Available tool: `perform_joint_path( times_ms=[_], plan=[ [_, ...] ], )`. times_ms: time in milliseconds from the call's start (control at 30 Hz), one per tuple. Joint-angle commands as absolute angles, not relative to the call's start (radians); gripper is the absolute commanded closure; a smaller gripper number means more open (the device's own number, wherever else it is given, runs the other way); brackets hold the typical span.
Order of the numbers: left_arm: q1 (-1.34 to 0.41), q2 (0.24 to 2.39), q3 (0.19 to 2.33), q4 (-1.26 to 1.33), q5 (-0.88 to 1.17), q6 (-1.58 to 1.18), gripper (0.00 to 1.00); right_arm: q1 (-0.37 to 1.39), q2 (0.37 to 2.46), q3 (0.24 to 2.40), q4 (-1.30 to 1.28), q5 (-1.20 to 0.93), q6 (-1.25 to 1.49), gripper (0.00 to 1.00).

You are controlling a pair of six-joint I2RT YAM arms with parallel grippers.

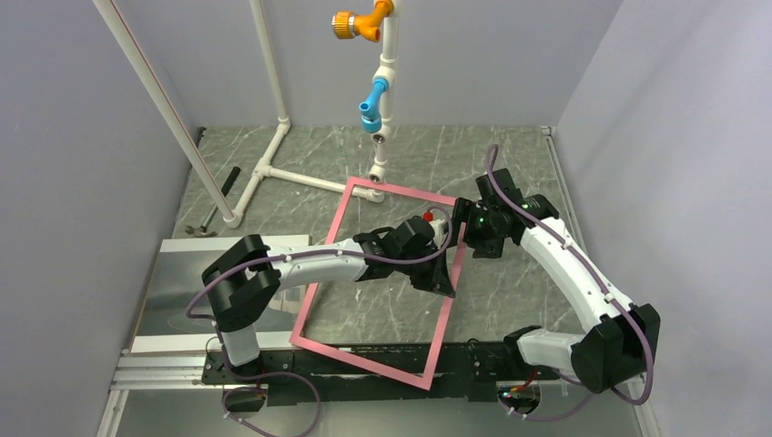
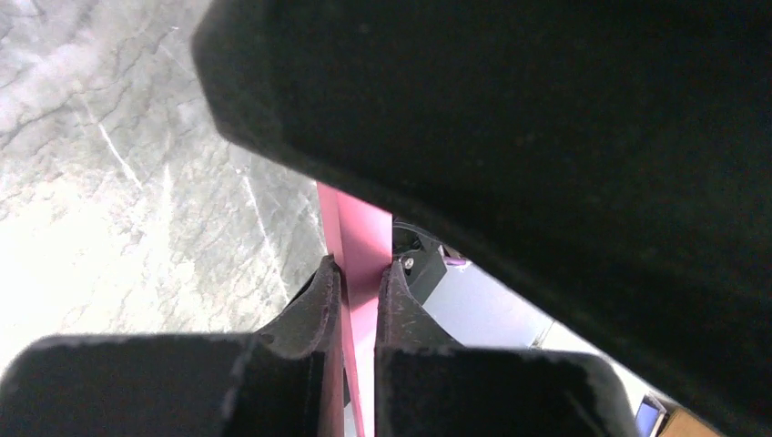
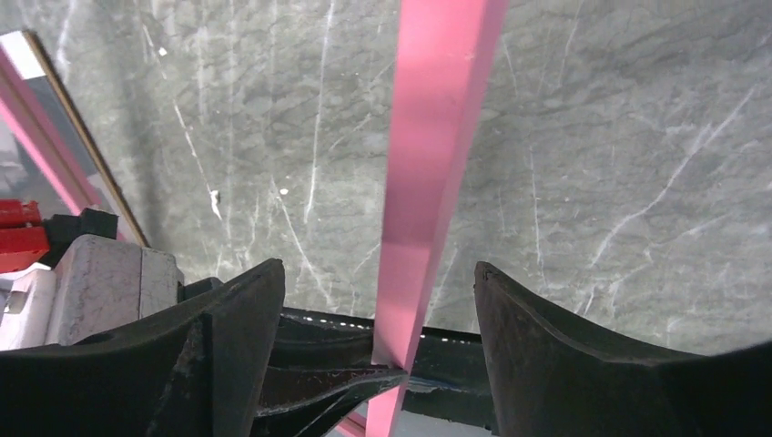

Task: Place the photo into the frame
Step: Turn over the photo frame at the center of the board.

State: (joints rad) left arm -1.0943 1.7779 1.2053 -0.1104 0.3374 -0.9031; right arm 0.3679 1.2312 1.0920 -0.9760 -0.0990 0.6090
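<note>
The pink frame [image 1: 401, 190] is held tilted up off the marble table, with the table showing through its opening. My left gripper [image 1: 443, 273] is shut on the frame's right rail; in the left wrist view [image 2: 360, 278] both pads press the pink rail [image 2: 364, 237]. My right gripper [image 1: 466, 232] is open just above it on the same rail. In the right wrist view [image 3: 378, 269] the pink rail [image 3: 437, 155] runs between its spread fingers without touching them. The photo [image 1: 177, 300] lies flat at the table's left, glossy with a white margin.
A white pipe stand [image 1: 273, 168] with orange [image 1: 357, 22] and blue [image 1: 371, 98] fittings stands at the back. A small dark tool [image 1: 215, 213] lies by its left foot. A metal rail [image 1: 164, 369] runs along the near edge. Grey walls close in both sides.
</note>
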Motion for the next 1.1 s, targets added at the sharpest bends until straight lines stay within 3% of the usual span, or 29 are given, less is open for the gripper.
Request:
perform_joint_path(
  times_ms=[0, 300, 833, 1067],
  plan=[
    [-1.101, 1.716, 1.201, 0.039, 0.388, -0.852, 1.00, 0.331, 1.154, 1.047, -0.863, -0.246, 0.565, 0.23],
    [-1.096, 1.665, 1.170, 0.085, 0.403, -0.827, 1.00, 0.120, 0.933, 0.886, -0.775, -0.596, 0.500, 0.26],
    [-1.095, 1.528, 1.105, 0.149, 0.369, -0.854, 1.00, 0.020, 0.946, 0.894, -0.789, -0.701, 0.459, 0.32],
    [-1.095, 1.508, 1.089, 0.208, 0.431, -0.884, 1.00, 0.009, 0.953, 0.836, -0.558, -0.907, 0.606, 0.34]
  ],
)
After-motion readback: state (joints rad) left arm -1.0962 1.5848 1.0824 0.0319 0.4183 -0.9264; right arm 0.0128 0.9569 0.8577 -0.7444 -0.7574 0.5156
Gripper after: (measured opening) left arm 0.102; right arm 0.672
